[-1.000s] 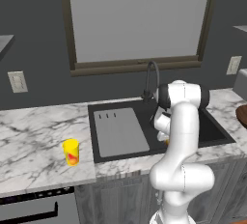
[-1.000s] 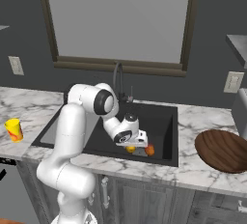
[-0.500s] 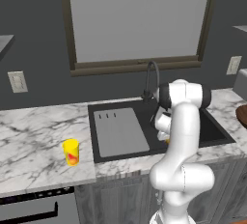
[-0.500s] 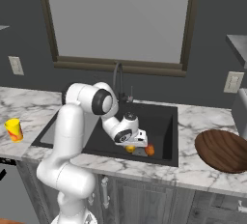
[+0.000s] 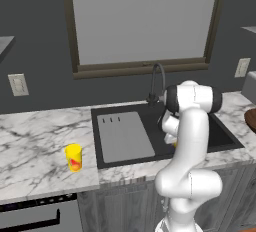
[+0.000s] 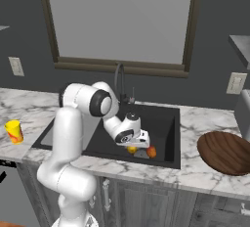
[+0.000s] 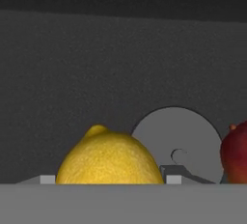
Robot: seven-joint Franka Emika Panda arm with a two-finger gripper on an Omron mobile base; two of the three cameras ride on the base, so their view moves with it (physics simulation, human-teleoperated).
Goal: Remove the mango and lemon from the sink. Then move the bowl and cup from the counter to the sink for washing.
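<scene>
Gripper [image 6: 133, 147]: low in the sink [image 6: 166, 116], positioned to lift the lemon [image 7: 109, 156].
Fingers: grip state cannot be determined.
Mango [image 7: 236, 153]: at the lemon's 3 o'clock, apart.

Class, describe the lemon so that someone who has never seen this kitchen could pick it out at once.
Find the black sink set in the marble counter under the window. On its floor, beside the round drain, lies the lemon. It is plain yellow with a pointed tip, unlike the reddish mango next to it.

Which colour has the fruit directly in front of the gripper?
Plain yellow: it is the lemon, clearest in the hand view.
</scene>
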